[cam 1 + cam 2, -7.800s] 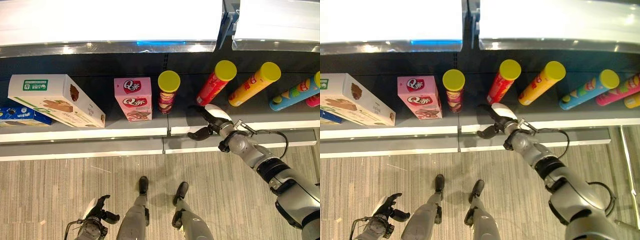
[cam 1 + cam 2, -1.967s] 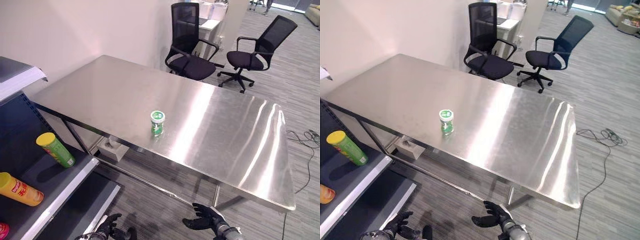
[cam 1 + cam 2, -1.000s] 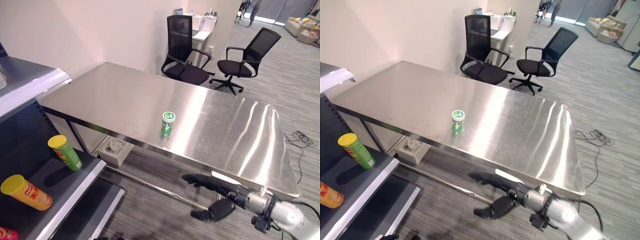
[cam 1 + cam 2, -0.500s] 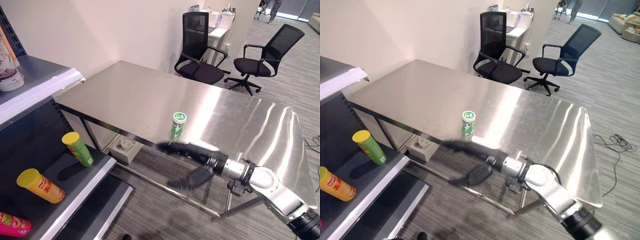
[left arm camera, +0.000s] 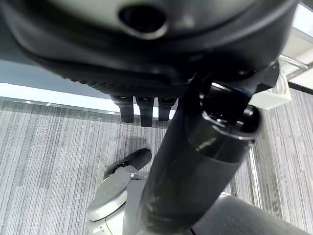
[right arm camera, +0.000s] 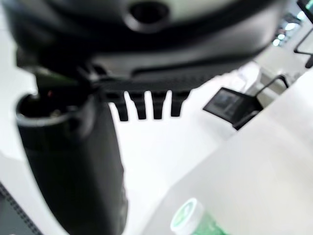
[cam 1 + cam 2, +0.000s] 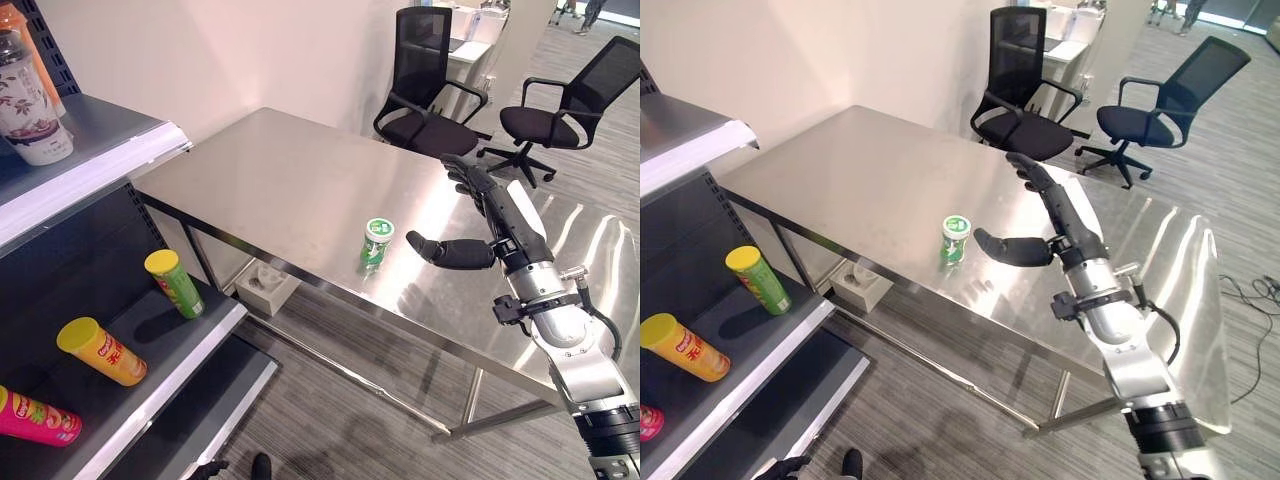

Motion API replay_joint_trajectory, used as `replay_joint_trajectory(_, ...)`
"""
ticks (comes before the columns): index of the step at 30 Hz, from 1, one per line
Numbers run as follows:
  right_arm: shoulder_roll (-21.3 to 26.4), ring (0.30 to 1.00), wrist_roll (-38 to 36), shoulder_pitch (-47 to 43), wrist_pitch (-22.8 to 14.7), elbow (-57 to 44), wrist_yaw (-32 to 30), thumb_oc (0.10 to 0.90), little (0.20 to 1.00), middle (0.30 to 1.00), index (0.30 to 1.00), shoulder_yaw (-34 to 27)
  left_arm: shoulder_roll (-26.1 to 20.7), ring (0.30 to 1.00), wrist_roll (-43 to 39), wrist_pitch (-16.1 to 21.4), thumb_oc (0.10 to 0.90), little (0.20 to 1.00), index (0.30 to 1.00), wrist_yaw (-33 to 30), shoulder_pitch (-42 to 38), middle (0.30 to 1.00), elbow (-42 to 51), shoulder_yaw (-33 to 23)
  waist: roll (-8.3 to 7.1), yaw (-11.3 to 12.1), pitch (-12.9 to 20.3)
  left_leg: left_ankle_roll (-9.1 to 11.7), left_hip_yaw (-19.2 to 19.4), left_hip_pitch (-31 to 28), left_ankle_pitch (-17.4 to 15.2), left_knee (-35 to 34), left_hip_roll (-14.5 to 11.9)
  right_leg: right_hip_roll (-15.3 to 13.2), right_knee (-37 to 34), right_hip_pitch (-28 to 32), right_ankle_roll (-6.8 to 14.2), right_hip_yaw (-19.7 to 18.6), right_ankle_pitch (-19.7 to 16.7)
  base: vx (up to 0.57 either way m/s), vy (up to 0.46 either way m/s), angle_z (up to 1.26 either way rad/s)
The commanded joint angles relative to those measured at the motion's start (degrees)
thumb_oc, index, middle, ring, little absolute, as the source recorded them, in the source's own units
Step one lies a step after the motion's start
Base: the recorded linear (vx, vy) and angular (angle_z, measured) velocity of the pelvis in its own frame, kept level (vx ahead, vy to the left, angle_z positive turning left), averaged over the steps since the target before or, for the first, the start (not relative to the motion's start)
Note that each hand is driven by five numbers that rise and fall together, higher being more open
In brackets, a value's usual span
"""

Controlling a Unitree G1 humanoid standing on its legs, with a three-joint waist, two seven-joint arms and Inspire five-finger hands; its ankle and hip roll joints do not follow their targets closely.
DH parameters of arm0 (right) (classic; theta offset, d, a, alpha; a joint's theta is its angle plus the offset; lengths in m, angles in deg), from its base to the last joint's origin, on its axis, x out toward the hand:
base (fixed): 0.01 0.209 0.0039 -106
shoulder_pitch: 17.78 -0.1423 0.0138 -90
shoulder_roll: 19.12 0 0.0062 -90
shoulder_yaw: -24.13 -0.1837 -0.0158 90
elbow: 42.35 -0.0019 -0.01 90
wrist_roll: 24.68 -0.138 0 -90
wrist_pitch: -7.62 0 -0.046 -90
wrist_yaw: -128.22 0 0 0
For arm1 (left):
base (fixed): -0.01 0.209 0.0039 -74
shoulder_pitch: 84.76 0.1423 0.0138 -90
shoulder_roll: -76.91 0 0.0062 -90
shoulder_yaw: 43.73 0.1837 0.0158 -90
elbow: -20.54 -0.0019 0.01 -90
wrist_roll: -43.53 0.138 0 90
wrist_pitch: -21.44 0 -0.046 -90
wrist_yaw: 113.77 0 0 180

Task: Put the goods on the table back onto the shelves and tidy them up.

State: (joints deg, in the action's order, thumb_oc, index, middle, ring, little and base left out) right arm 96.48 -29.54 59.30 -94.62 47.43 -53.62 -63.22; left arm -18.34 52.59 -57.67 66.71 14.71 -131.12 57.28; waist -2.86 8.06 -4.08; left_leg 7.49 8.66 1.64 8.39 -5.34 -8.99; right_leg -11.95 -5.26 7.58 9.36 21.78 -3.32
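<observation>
Left eye view: small green white-lidded can (image 7: 376, 243) upright on table (image 7: 270, 190).

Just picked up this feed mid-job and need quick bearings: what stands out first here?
A lone green-lidded can stands upright near the front edge of the steel table, with the right robot hand open beside it, fingers straight above the tabletop and thumb pointing at the can without touching it. To the left, yellow-lidded tubes stand upright on the dark lower shelf. Two black office chairs stand behind the table.
</observation>
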Motion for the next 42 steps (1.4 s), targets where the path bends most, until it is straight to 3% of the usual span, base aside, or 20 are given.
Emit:
replay_joint_trajectory(1, 1.98, 0.900, -1.05, -4.47, -4.75, 0.84, -2.85, 0.800, 0.900, 0.900, 0.900, -3.06, -3.04, 0.900, -1.56, 1.13, 0.800, 0.900, 0.900, -0.47, -3.26, 0.900, 1.32, 2.20, 0.25, 2.13, 3.13, -0.42, -1.78, 0.29, -4.71, 0.34, -2.46, -3.89, 4.27, 0.19, 3.82, -0.24, 2.01, 0.00, 0.000, 0.00)
replay_joint_trajectory(7, 0.85, 0.900, -0.60, -8.15, -3.03, 12.15, -3.88, 0.800, 0.900, 0.900, 0.900, 2.98, -2.86, 0.900, -1.77, 1.45, 0.800, 0.900, 0.900, -0.54, -3.54, 0.900, 0.38, 3.75, 0.33, 3.20, 3.19, -0.82, -2.43, 0.72, -4.89, 0.34, -1.77, -4.33, 3.93, 0.44, 3.98, 0.59, 1.39, -0.01, 0.039, 0.14)
replay_joint_trajectory(16, -0.27, 0.900, 0.14, -14.50, -2.70, 15.10, -8.70, 0.800, 0.900, 0.900, 0.900, 3.74, -3.19, 0.900, -1.58, 1.36, 0.800, 0.900, 0.900, -1.91, -4.81, 0.900, -0.66, 4.90, -0.03, 4.00, 3.49, -1.37, -3.15, 1.44, -5.26, 0.34, -0.52, -5.31, 3.83, 0.44, 4.43, 1.30, 0.44, 0.01, 0.029, 0.03)
replay_joint_trajectory(42, -2.78, 0.900, -8.42, -28.76, 0.35, 33.98, -5.18, 0.800, 0.900, 0.900, 0.900, 16.67, -3.48, 0.900, -3.97, 1.75, 0.800, 0.900, 0.900, -1.74, -5.30, 0.900, -1.73, 8.58, -1.91, 6.02, 2.92, -2.38, -3.91, 2.64, -5.54, 0.34, 1.79, -6.89, 3.83, 0.21, 5.11, 2.19, -2.06, 0.01, 0.009, 0.02)
